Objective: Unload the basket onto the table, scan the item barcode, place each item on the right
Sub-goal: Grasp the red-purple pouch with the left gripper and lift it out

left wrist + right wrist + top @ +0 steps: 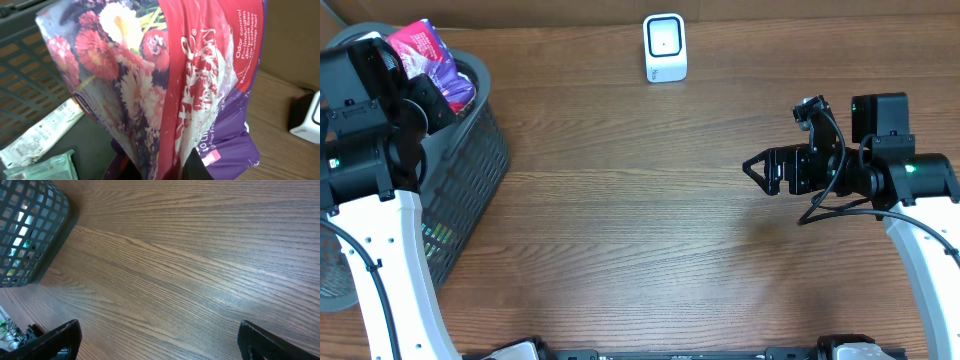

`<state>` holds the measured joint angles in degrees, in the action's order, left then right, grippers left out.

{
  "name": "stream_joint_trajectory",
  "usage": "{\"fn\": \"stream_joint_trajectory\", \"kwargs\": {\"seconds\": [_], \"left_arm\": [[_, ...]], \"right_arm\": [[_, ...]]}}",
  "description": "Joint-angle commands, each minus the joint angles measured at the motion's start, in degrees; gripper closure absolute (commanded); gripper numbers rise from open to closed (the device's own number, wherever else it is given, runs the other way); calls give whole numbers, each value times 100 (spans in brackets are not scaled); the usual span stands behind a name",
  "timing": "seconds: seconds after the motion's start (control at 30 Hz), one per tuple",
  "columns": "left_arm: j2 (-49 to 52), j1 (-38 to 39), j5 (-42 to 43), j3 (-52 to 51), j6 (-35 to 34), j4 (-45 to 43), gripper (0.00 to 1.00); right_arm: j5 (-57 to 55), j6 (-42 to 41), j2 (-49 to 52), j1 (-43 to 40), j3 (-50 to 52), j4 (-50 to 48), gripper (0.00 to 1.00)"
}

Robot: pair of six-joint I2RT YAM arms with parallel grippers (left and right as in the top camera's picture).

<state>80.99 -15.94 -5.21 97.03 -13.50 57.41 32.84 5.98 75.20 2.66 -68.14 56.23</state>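
Toward the near right side of the table (pixel 620 230), the right gripper (pixel 755 170) is hovering above bare wood with its jaws spread wide and nothing between them; its dark fingers (pixel 55 341) are showing at the bottom corners of the right wrist view; it is pointing toward the left side of the table.

At the left edge, a grey mesh basket (pixel 470 150) is sitting on the table, reaching toward the far left corner; inside it, against the slatted wall, a white printed packet (pixel 40 132) is lying with a green packet (pixel 45 170) just beside it.

Above the far part of the basket, the left gripper (pixel 432 95) is clenching the lower end of the floral package (pixel 428 50); the package is standing nearly upright out of the jaws, clear of the things below; its red, purple and flower-printed face is filling the left wrist view.

At the far edge, near the middle, the white scanner (pixel 665 47) is standing upright, well apart from both grippers and from the package.
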Motion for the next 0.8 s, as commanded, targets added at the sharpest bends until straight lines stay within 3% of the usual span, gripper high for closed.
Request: {"fn": "stream_joint_trajectory", "kwargs": {"seconds": [0.0,0.13,0.2,0.23,0.3,0.57,0.77], "left_arm": [[-92,0,-262,168,107,-72,96],[-216,2,125,542,111,-66,96],[-275,46,973,645,229,-57,96],[-306,177,1827,647,431,28,96],[-275,433,2312,623,514,256,96],[448,2065,2435,-175,1375,1311,96],[1458,2900,3342,-1519,1373,446,96]], "right_arm": [[70,-20,-4,-15,-131,-15,0],[70,-20,-4,-15,-131,-17,0],[70,-20,-4,-15,-129,-15,0],[70,-20,-4,-15,-129,-15,0],[70,-20,-4,-15,-131,-15,0],[70,-20,-4,-15,-129,-15,0],[70,-20,-4,-15,-131,-15,0]]}}
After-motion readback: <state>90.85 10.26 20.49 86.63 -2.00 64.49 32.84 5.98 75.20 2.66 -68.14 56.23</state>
